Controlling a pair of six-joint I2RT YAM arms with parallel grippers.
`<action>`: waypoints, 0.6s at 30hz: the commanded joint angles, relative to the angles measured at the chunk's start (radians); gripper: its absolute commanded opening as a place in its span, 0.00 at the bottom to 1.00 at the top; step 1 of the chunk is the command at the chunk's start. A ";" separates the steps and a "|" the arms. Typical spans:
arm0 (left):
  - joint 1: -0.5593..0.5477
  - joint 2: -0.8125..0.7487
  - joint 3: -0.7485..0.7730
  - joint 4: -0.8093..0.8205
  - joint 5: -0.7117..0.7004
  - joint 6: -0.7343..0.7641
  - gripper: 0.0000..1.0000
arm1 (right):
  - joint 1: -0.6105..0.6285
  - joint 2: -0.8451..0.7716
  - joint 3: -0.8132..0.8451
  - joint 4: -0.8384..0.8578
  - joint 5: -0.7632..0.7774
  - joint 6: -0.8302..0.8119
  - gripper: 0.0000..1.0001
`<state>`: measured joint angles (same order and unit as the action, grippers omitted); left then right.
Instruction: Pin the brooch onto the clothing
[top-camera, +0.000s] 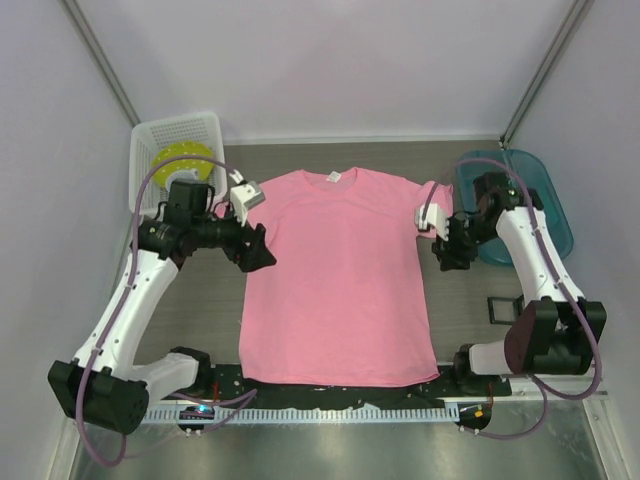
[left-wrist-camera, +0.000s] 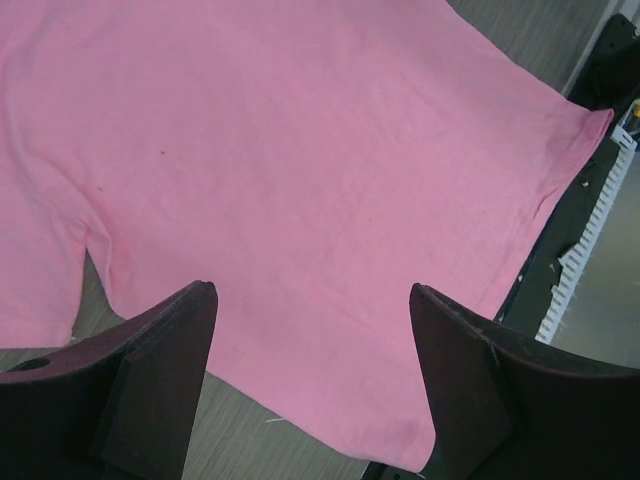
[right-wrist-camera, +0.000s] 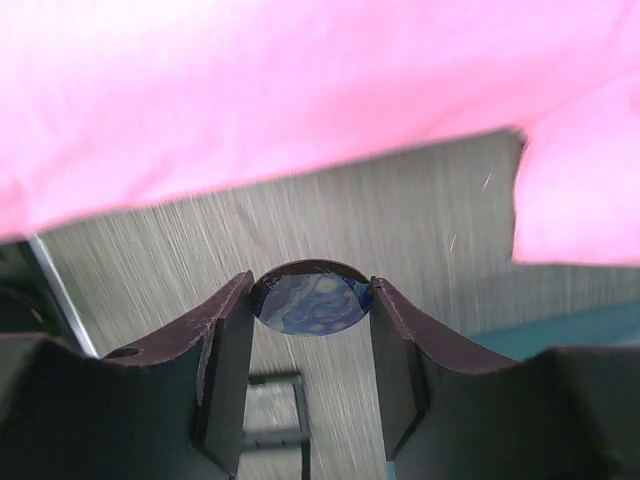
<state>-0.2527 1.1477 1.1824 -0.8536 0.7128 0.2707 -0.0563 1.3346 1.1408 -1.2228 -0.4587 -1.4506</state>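
The pink T-shirt (top-camera: 338, 275) lies flat in the middle of the table, collar at the far side. My right gripper (right-wrist-camera: 311, 285) is shut on the brooch (right-wrist-camera: 310, 298), a small round badge with a dark blue swirled front, pinched edge to edge between the fingertips. That gripper (top-camera: 447, 255) hovers just off the shirt's right sleeve, and the shirt's edge (right-wrist-camera: 250, 110) fills the top of the right wrist view. Over the shirt's left side my left gripper (top-camera: 262, 248) stands open with nothing between its fingers. The pink cloth (left-wrist-camera: 300, 180) spreads beneath it in the left wrist view.
A white basket (top-camera: 176, 160) with a yellow-green disc stands at the back left. A teal bin (top-camera: 545, 205) sits at the back right behind the right arm. A small black square case (top-camera: 503, 309) lies on the table at the right. A black strip (top-camera: 330, 390) runs along the near edge.
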 joint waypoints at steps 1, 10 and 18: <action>0.017 -0.159 -0.108 0.156 0.142 0.010 0.82 | 0.041 0.098 0.213 -0.161 -0.317 0.243 0.43; 0.006 -0.341 -0.267 0.217 0.252 0.367 0.78 | 0.243 0.156 0.294 -0.198 -0.624 0.489 0.43; -0.244 -0.298 -0.291 0.257 0.165 0.633 0.68 | 0.504 0.156 0.206 -0.018 -0.667 0.696 0.43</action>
<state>-0.3672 0.8143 0.8963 -0.6617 0.9180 0.7334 0.3634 1.5036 1.3705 -1.3087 -1.0409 -0.9047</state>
